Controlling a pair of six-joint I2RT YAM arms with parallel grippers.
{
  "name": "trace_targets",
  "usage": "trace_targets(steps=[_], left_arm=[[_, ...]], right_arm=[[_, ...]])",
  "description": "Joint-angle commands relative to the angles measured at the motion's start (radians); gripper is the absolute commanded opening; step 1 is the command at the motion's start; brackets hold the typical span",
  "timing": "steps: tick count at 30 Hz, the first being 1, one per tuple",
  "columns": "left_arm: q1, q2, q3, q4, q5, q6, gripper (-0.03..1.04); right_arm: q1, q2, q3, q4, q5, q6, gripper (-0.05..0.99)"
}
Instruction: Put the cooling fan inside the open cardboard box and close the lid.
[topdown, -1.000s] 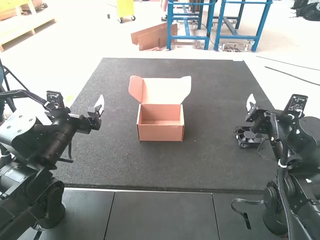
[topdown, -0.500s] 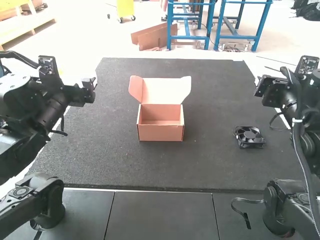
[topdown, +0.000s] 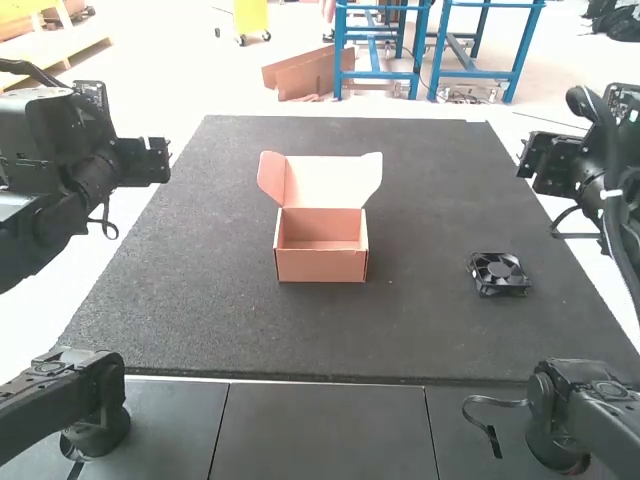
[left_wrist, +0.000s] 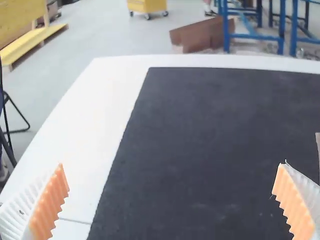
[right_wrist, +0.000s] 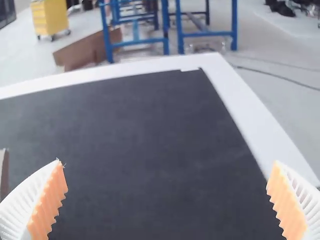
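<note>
Black plastic, probably light and stiff: that is how I am judging the fan (topdown: 498, 273), which is lying flat on the dark mat (topdown: 200, 300) at the right of the high view, just below the middle. The cardboard box (topdown: 321, 245) is sitting at the centre, well apart from the fan, with its lid (topdown: 325, 180) standing up behind the open top.

I am holding my left gripper (topdown: 155, 160) at the upper left, over the mat's edge. Its orange pads (left_wrist: 50, 200) are spread wide with nothing between them. My right gripper (topdown: 535, 160) is hanging at the upper right, with its pads (right_wrist: 47, 202) likewise wide apart and empty. It is the nearer of the two to the fan.

I am expecting the square frame to take a firm pinch, while the blades inside look thin and breakable. Closing on two opposite outer edges of the frame seems safest. The smooth sides may slip, and the fan is lying low, so my fingertips would need to go right down beside it.
</note>
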Motion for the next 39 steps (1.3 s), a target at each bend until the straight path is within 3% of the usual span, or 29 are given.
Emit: trace_targets(steps=[1,5,9,14,17,21,24,29,39], left_arm=[[0.019,0.018,0.049,0.011,0.022,-0.008,0.97],[0.012,0.041,0.081,-0.027,0.035,-0.008,0.97],[0.006,0.083,0.109,-0.075,0.035,-0.008,0.97],[0.006,0.126,0.156,-0.158,0.034,-0.006,0.97],[0.006,0.146,0.170,-0.178,0.034,-0.002,0.97],[0.006,0.167,0.176,-0.201,0.032,0.011,0.97],[0.009,0.190,0.181,-0.231,0.034,0.012,0.97],[0.006,0.207,0.185,-0.251,0.037,0.012,0.97],[0.006,0.227,0.210,-0.262,0.072,0.012,0.97]], right_arm=[[-0.010,0.127,0.109,-0.033,0.014,-0.012,0.91],[-0.009,0.308,0.234,-0.156,0.009,-0.031,0.91],[-0.013,0.418,0.281,-0.218,-0.049,-0.100,0.92],[-0.029,0.490,0.310,-0.265,-0.003,-0.126,0.86],[-0.061,0.555,0.338,-0.372,0.000,-0.132,0.85],[-0.128,0.590,0.350,-0.404,-0.060,-0.131,0.86],[-0.193,0.652,0.372,-0.456,-0.063,-0.132,0.85],[-0.289,0.773,0.419,-0.542,-0.168,-0.183,0.85],[-0.317,0.952,0.461,-0.599,-0.187,-0.276,0.86]])
